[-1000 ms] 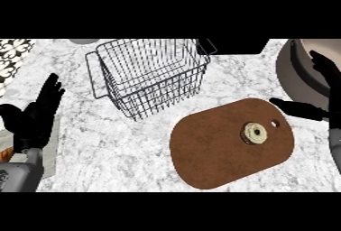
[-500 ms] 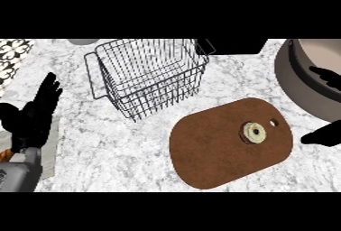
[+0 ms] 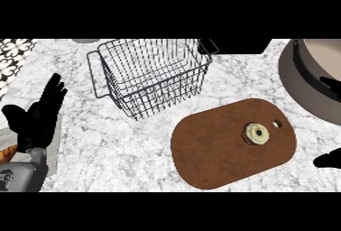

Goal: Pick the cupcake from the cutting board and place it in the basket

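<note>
A small cupcake, seen from above as a pale ring with a dark rim, sits on the right part of a brown oval cutting board. An empty wire basket stands tilted to the board's upper left. My left hand rests open at the left edge, fingers up, far from both. Of my right hand only dark bits show at the right edge, to the right of the board and apart from the cupcake.
A large grey round pot fills the upper right corner. A black object lies behind the basket. Marble counter lies bare between the basket and my left hand.
My right hand has slid off to the right and down, so that most of it has left the view. The left hand, the cupcake and the basket have stayed put.
</note>
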Robot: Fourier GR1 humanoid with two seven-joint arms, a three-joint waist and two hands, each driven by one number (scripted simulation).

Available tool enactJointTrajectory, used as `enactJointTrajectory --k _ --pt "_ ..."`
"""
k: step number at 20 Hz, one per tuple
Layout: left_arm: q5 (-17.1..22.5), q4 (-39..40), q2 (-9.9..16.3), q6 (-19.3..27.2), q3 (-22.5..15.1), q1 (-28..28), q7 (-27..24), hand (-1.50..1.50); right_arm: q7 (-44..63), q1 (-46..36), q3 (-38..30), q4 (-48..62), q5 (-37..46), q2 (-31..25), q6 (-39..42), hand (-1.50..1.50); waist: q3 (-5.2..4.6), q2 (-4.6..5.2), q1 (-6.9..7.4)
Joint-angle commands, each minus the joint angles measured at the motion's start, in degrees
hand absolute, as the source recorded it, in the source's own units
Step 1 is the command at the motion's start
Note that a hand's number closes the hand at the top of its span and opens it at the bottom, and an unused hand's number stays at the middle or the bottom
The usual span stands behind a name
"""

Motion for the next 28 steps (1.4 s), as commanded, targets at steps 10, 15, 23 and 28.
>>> enactJointTrajectory --k 10,15,23,28 --pt "-1.5 1.5 -0.5 -5.1 4.3 -1.2 0.4 0.00 -12.4 5.5 3.2 5.2 15.9 16.6 -5.3 -1.50 0.05 0.16 0.62" --pt "-4.9 -3.0 -5.2 -1.7 2.6 -1.2 3.3 0.00 -18.6 6.9 2.4 7.8 21.0 20.1 -6.1 -1.50 0.05 0.13 0.51" --pt "-4.8 1.0 -4.5 -8.1 6.9 0.4 -1.1 0.00 -20.1 3.3 2.1 11.7 28.1 25.6 -6.8 -1.50 0.04 0.14 0.59" --pt "-4.9 4.6 -4.2 -8.9 9.7 -4.1 -0.1 0.00 -24.4 7.4 2.2 10.8 31.0 28.2 -8.2 -1.50 0.03 0.15 0.42"
